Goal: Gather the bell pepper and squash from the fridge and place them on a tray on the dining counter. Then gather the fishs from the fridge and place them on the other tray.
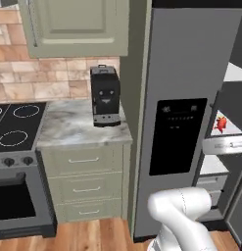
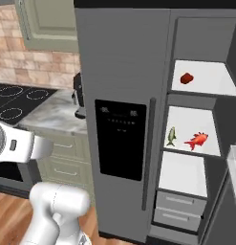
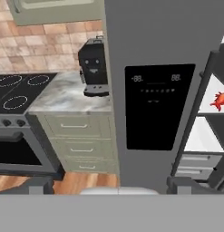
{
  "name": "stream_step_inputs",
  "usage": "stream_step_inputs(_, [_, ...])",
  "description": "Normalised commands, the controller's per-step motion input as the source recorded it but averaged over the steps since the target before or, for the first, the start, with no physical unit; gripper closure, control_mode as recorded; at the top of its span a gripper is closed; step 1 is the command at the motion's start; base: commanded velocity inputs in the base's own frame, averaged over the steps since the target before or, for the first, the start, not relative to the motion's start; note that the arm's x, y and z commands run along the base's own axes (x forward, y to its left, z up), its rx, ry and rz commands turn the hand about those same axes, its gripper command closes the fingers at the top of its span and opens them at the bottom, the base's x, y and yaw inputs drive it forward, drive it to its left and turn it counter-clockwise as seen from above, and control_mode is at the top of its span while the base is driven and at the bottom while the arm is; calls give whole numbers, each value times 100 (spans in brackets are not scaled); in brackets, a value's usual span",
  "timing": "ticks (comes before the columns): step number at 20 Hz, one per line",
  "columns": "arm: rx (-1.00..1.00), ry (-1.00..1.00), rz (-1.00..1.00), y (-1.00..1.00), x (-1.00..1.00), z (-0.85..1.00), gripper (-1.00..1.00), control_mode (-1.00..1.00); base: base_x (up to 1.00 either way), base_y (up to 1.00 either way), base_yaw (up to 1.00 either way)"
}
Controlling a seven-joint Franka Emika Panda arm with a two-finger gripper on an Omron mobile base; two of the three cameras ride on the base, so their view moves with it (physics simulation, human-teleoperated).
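The tall grey fridge (image 2: 122,72) has its left door with the black dispenser panel (image 2: 120,139) shut and its right side standing open. On the top shelf lies the red bell pepper (image 2: 187,78). One shelf lower lie the fishs: a green fish (image 2: 171,136) and a reddish-orange fish (image 2: 198,140), the latter also seen as the red fish (image 1: 221,123) (image 3: 218,100). My gripper (image 3: 112,186) is open and empty, well back from the fridge (image 3: 154,54) and facing its shut door. The squash, the trays and the dining counter are out of view.
Left of the fridge runs a marble worktop (image 1: 68,130) with pale green drawers and a black coffee machine (image 1: 105,95). Further left is a black stove (image 1: 14,127) with an oven below. The opened fridge door (image 2: 232,167) juts out at the right edge.
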Motion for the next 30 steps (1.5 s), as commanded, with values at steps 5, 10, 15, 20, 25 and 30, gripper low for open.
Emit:
stream_step_inputs(5, [0, 0, 0, 0, 0, 0, -100, 100, 66, -60, -4])
stream_step_inputs(10, [0, 0, 0, 0, 0, 0, -100, 100, 69, -48, -8])
stream_step_inputs(15, [0, 0, 0, 0, 0, 0, -100, 100, 32, -66, -10])
stream_step_inputs(20, [0, 0, 0, 0, 0, 0, -100, 100, 15, -61, -22])
stream_step_inputs(25, [0, 0, 0, 0, 0, 0, -100, 100, 37, -25, -31])
stream_step_inputs(30, [0, 0, 0, 0, 0, 0, -100, 100, 69, 7, -27])
